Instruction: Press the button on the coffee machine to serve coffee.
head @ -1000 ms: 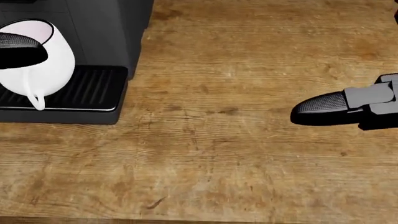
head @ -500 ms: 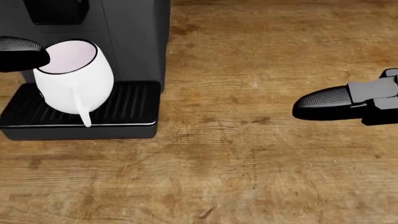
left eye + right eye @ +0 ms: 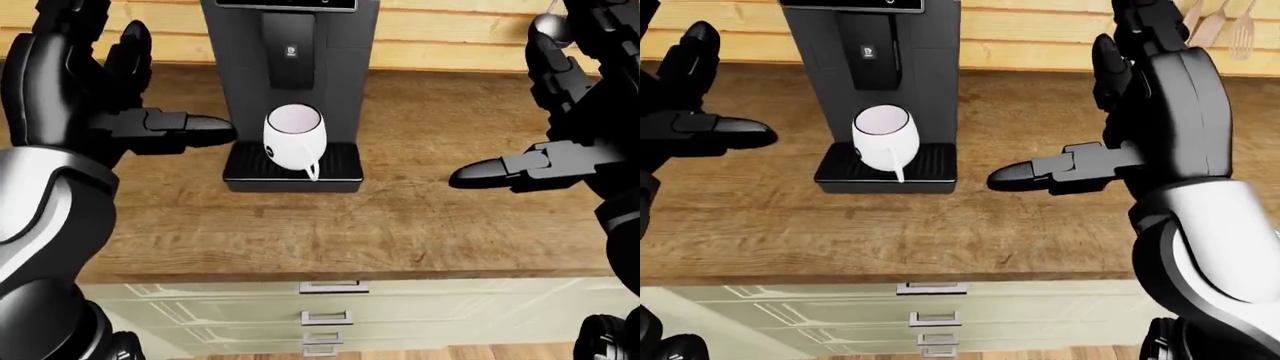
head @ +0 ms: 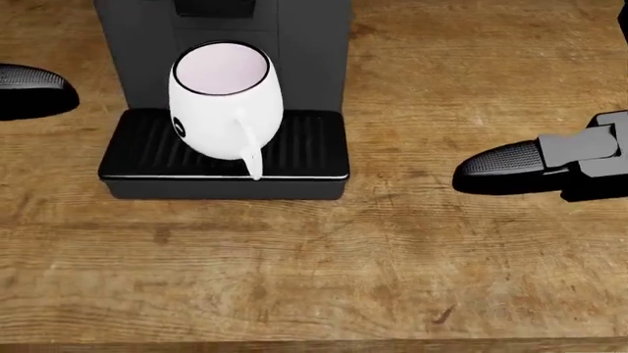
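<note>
A dark grey coffee machine (image 3: 290, 67) stands on the wooden counter (image 3: 420, 217) against the wall. A white mug (image 3: 294, 138) sits on its black drip tray (image 3: 290, 169), under the spout, handle toward the view's bottom. A dark panel strip runs along the machine's top edge (image 3: 290, 4); no button is distinguishable. My left hand (image 3: 130, 90) is open, fingers spread, held left of the machine at mug height, apart from it. My right hand (image 3: 540, 112) is open to the right of the machine, one finger (image 4: 510, 168) pointing left over the counter.
Pale green drawers with metal handles (image 3: 325, 287) sit below the counter's edge. A wood-plank wall (image 3: 450, 30) rises behind the counter. Utensils hang on the wall at the upper right (image 3: 1215, 26).
The head camera has shifted left, so machine and mug slid rightward toward the middle of the view. The left fingertip no longer overlaps the mug. The right hand kept its place.
</note>
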Available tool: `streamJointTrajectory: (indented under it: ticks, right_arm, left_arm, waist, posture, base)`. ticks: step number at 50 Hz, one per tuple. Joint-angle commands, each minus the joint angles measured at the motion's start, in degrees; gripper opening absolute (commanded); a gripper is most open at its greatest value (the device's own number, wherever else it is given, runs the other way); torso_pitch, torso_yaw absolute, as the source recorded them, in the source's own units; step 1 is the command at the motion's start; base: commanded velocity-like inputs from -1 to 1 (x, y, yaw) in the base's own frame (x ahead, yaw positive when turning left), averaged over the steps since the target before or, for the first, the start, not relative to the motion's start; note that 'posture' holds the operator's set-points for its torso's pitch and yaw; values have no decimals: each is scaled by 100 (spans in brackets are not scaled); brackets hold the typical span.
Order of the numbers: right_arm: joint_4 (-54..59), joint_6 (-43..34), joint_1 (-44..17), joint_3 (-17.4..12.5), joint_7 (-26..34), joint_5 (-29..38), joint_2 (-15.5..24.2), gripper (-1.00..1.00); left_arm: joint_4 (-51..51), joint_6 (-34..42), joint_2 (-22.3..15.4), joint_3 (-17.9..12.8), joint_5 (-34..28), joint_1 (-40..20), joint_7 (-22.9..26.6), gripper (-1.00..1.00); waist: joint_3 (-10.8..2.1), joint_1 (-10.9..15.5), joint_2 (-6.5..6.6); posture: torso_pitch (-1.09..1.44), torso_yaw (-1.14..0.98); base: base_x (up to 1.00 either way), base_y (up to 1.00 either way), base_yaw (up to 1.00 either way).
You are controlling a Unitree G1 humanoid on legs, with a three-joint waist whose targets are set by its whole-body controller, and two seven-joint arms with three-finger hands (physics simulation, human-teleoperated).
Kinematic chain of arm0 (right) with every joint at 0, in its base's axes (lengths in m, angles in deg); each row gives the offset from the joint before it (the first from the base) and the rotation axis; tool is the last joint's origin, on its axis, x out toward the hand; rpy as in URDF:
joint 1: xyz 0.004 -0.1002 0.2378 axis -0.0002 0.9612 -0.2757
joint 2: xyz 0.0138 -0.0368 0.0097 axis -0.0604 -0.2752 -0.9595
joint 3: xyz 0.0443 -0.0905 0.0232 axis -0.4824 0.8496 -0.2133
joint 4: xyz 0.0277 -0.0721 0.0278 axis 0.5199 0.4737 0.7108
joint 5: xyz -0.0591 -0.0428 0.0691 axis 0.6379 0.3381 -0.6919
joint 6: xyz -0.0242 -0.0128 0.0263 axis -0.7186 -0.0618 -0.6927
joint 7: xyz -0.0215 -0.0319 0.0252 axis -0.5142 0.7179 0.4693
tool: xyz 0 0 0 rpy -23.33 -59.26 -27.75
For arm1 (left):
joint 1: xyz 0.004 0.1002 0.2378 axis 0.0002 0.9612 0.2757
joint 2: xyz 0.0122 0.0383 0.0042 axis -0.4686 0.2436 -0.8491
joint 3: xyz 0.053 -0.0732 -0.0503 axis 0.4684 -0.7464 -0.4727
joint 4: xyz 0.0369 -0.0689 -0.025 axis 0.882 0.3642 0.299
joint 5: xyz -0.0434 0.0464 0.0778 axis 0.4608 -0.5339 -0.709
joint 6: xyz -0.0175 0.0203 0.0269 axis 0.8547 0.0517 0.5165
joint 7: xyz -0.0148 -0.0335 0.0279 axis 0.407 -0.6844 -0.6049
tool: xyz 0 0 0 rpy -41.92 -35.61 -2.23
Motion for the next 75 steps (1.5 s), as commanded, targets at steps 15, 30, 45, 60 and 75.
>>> streamJointTrajectory:
  ticks: [15,30,45,60,75]
  right_arm:
    - [10,91,-115,-85,-33,92,45,100]
    - [-30,82,-64,-47,96,281,-69,100]
    - [-52,-84,-169,-19,253,504,-211,100]
    - [-76,-215,-246,-39,344,616,-303,100]
    - [-103,-242,-226,-17,520,857,-418,100]
  left_arm:
    - [-415,101,52,-29,-323,-210,68,100]
    - [-434,134,66,-32,-320,-173,132,100]
    - [-521,217,127,-1,-390,-163,228,100]
    - [-552,291,203,111,-548,-144,320,100]
    - [-616,398,350,140,-760,-131,505,100]
  waist:
    - [-471,34,-30]
    - [-1011,15,-12]
    - [-1719,40,-12]
    - [-2299,86,-23]
    - [-2626,126,-30]
  posture:
    - [-10,0]
    - [-25,0]
    - [-39,0]
    - [-54,0]
    - [-68,0]
  base:
    - [0,0,0]
    - [0,0,0]
    - [0,0,0]
    - [0,0,0]
    - [0,0,0]
